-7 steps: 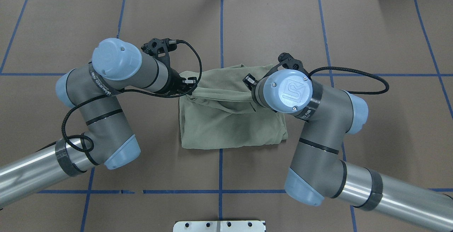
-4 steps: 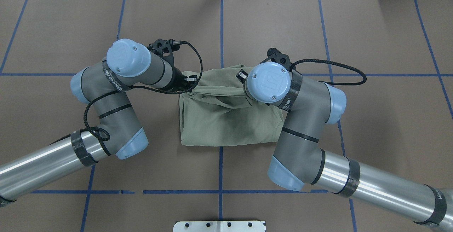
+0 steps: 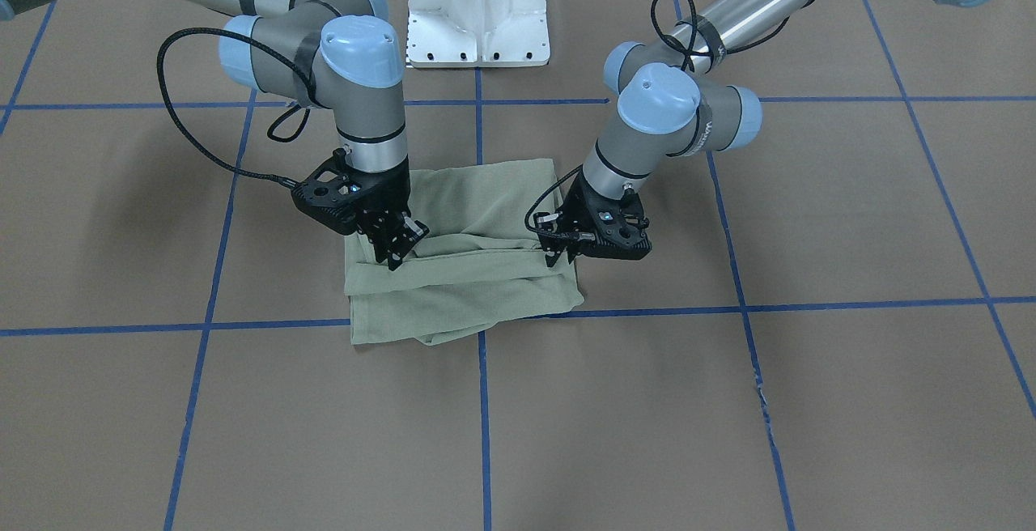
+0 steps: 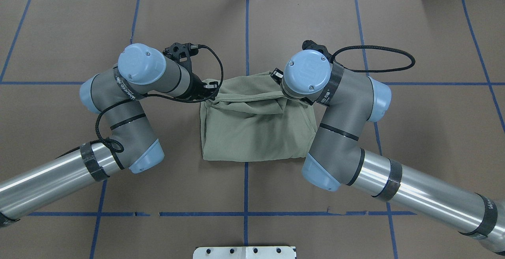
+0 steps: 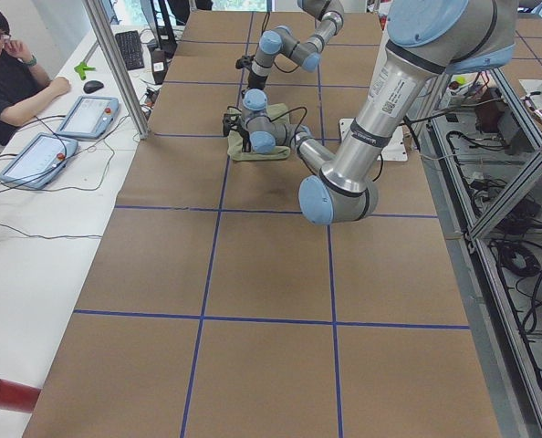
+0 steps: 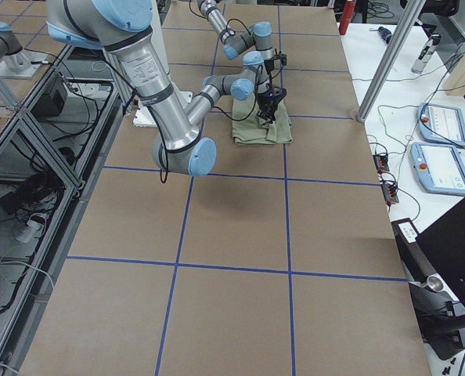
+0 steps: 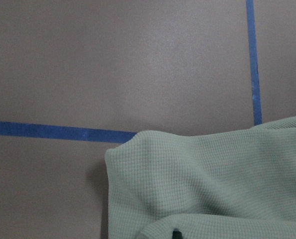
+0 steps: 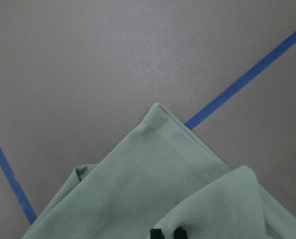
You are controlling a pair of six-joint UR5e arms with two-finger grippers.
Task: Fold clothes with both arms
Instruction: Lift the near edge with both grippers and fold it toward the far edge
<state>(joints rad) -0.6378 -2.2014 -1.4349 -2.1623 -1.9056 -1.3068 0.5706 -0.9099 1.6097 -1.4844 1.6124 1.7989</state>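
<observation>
The pale green shirt point(image 3: 477, 288) point(image 4: 252, 132) lies folded in a rough rectangle at the table's middle. Its top layer is bunched into a ridge near the far edge. My left gripper point(image 3: 557, 254) point(image 4: 211, 94) is opening at that ridge at its left end. My right gripper point(image 3: 396, 256) is opening at the ridge's other end; in the overhead view its wrist hides it. In the left wrist view, ribbed shirt fabric point(image 7: 213, 174) fills the lower right. In the right wrist view, a hemmed shirt corner point(image 8: 153, 179) lies over the tape, with dark fingertips point(image 8: 156, 233) at the bottom edge.
Brown paper with blue tape lines point(image 4: 246, 34) covers the table. The white pedestal point(image 3: 477, 13) stands at the robot's side. A person point(image 5: 6, 73) sits at a side desk with control tablets point(image 5: 87, 114). More tablets point(image 6: 440, 121) lie beyond the table's far edge.
The right arm has swung toward the far side and carried its end of the fold with it. The left gripper has edged the same way. The ridge now lies closer to the shirt's far edge.
</observation>
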